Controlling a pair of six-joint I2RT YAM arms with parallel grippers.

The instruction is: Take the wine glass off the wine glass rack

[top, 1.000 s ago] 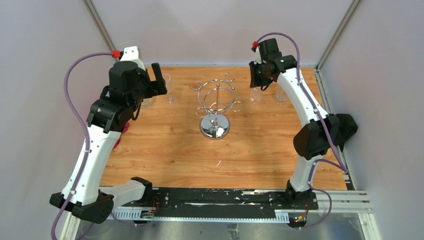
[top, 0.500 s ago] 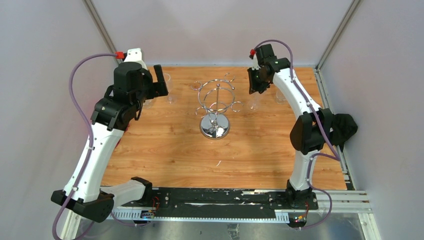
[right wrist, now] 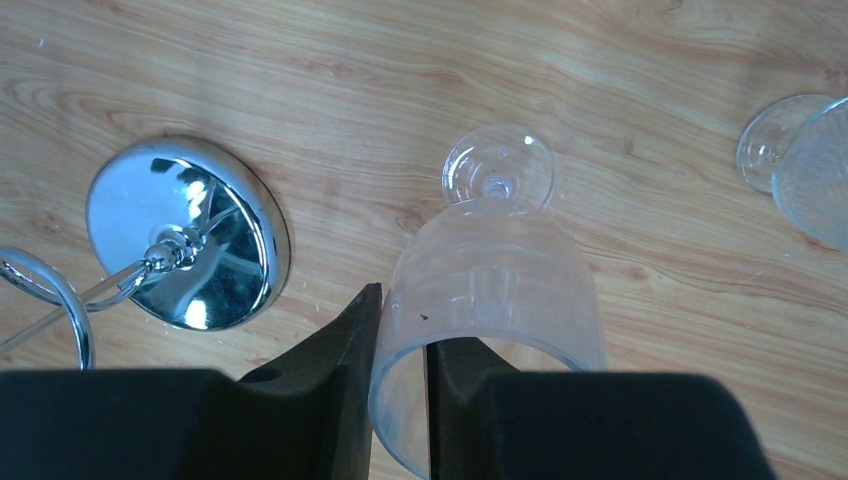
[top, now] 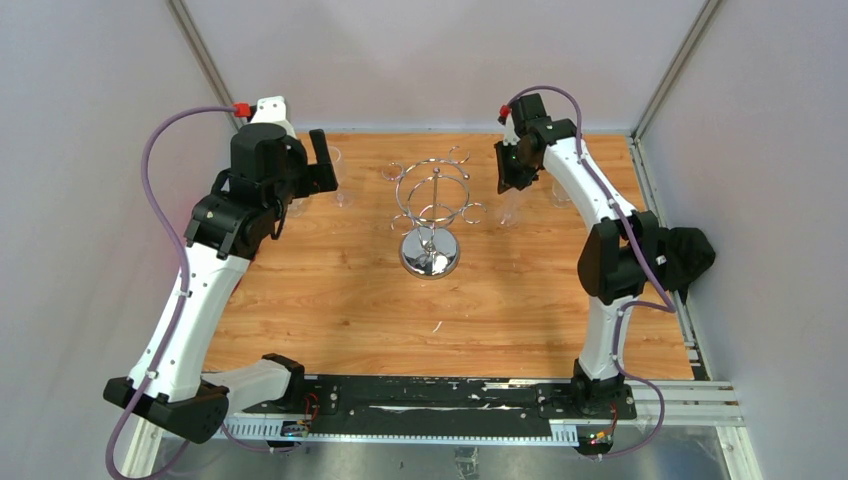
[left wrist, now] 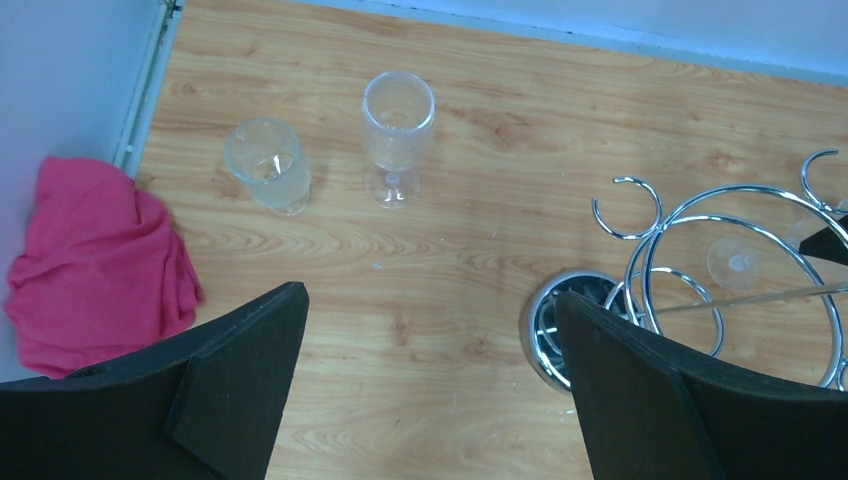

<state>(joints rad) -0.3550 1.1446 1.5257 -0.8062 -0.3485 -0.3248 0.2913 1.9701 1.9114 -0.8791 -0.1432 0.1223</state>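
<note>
The chrome wine glass rack [top: 432, 205] stands on its round mirrored base at the middle back of the table. It also shows in the left wrist view [left wrist: 700, 290], with a clear glass foot [left wrist: 735, 262] among its loops. Its base shows in the right wrist view [right wrist: 188, 232]. My right gripper [right wrist: 400, 330] is shut on the rim of a wine glass [right wrist: 495, 275], one finger inside the bowl and one outside, right of the rack [top: 510, 205]. My left gripper [left wrist: 430, 340] is open and empty, held high over the back left.
A tumbler [left wrist: 268, 165] and a stemmed glass [left wrist: 397, 125] stand at the back left. Another glass [right wrist: 800, 160] stands right of the held one. A pink cloth [left wrist: 95, 260] lies by the left wall and a black cloth [top: 690, 255] by the right wall.
My right arm has folded in and its gripper has shifted slightly with the glass. My left arm has hardly moved.
</note>
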